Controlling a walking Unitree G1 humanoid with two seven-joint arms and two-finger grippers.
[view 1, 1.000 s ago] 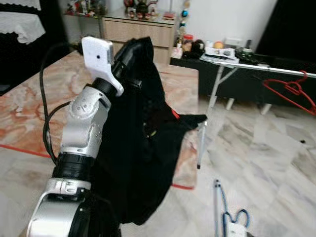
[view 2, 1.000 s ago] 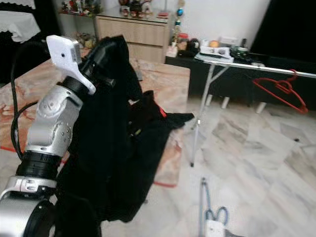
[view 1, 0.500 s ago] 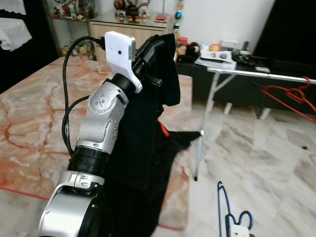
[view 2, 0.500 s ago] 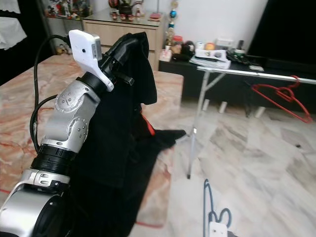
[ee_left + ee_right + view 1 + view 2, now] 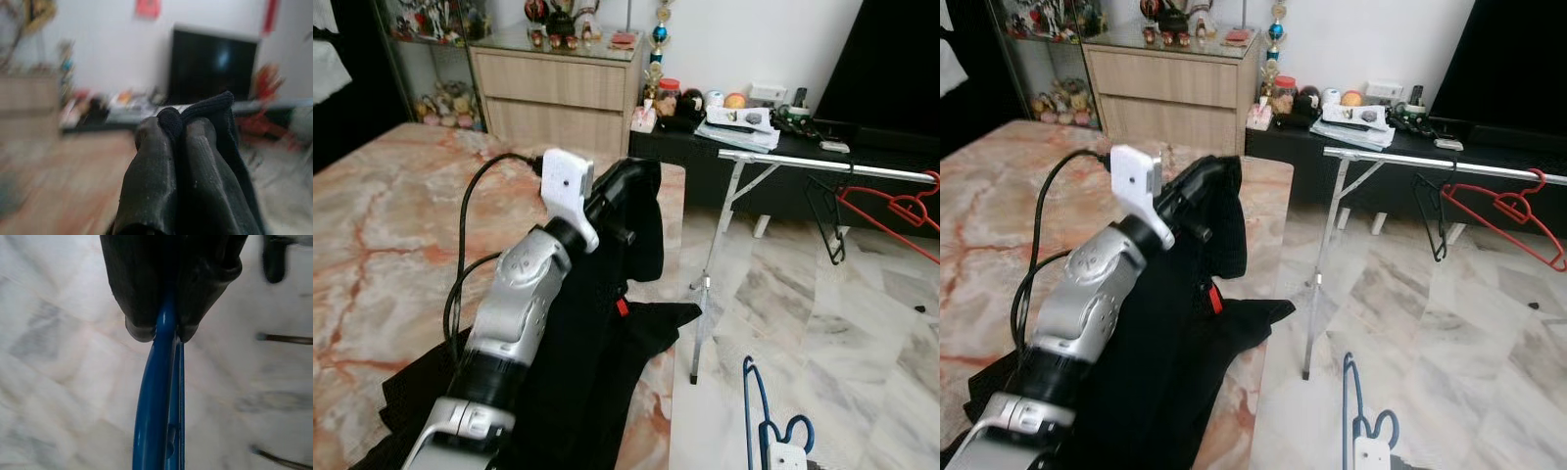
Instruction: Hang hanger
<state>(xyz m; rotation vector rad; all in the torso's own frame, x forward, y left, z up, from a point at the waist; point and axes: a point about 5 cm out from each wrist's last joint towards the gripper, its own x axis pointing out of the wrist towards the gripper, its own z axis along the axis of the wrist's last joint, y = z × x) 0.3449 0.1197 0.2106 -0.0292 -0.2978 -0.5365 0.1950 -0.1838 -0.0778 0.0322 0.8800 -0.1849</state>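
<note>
Left wrist view: left gripper [image 5: 178, 122] fingers [image 5: 151, 166] pinch black cloth garment [image 5: 607, 323], lowering it over marble surface [image 5: 391, 215]; right gripper [image 5: 166, 330] fingers clamp blue plastic hanger [image 5: 159, 401] ready.

Black garment [image 5: 607, 362] drapes over the marble table [image 5: 391, 225].

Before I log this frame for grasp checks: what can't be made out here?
- Left gripper: in head views its fingers blend in with the black garment; the left wrist view shows them pinching cloth, background blurred.
- Blue hanger: lower part cut off by the bottom edge; its hook is visible.
- Right gripper: right wrist view shows it closed on the hanger; its arm is out of frame.
- Items on the dark bench: too small to identify.
</note>
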